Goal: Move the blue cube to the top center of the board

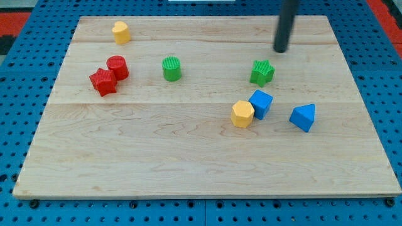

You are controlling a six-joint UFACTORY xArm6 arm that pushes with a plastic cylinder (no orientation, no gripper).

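board (188, 157): pale wood, joined planks, visible grain, smooth matt finish
base under board (12, 94): blue perforated panel, looks like plastic or painted metal, material uncertain
blue cube (260, 103): looks plastic, matt
green cylinder (171, 68): fine ridged surface, plastic look
yellow blocks (242, 114): plastic look, slight sheen
rod (286, 25): dark, smooth, matt

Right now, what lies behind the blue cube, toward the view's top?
Behind the blue cube stands the green star-shaped block, apart from it. Farther up hangs my tip, touching no block. The yellow block touches the cube's lower left. The cube's far faces are hidden.
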